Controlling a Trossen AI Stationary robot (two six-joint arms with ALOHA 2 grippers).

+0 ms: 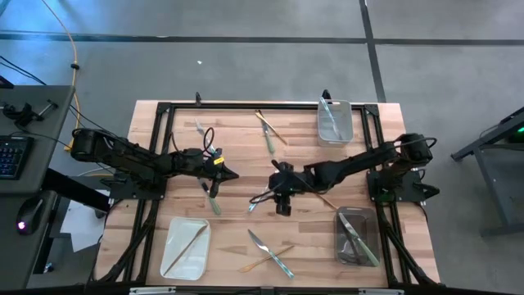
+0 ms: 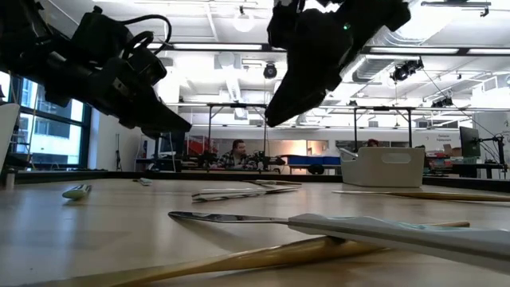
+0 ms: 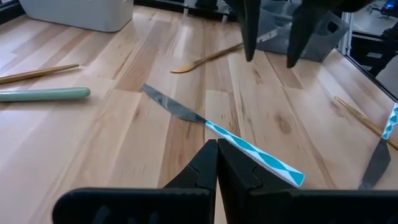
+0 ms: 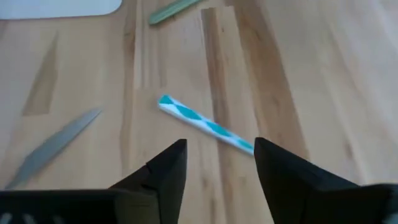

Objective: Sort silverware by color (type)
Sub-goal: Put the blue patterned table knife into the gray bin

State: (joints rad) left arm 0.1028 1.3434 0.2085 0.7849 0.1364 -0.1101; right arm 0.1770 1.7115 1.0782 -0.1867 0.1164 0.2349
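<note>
High view: right claw (image 1: 279, 194) hangs over mid-desk, the blue-and-white patterned-handled knife (image 1: 260, 198) just at its 9 o'clock, lying flat on the wooden desk (image 1: 237, 238).

Right wrist view: fingers spread, released, holding nothing; handle (image 4: 205, 123) lies obliquely across the gap ahead.

Left wrist view: left claw (image 3: 217, 163) clenched, empty, blade running away toward 11 o'clock. Right looks nearer.

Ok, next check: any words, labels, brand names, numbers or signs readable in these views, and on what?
None can be read.
The trays, the silverware and the table carry no visible print.
The knife has a blue and white handle pattern, not lettering.
Room fixtures behind the table in the low view are too small to show any text.
</note>
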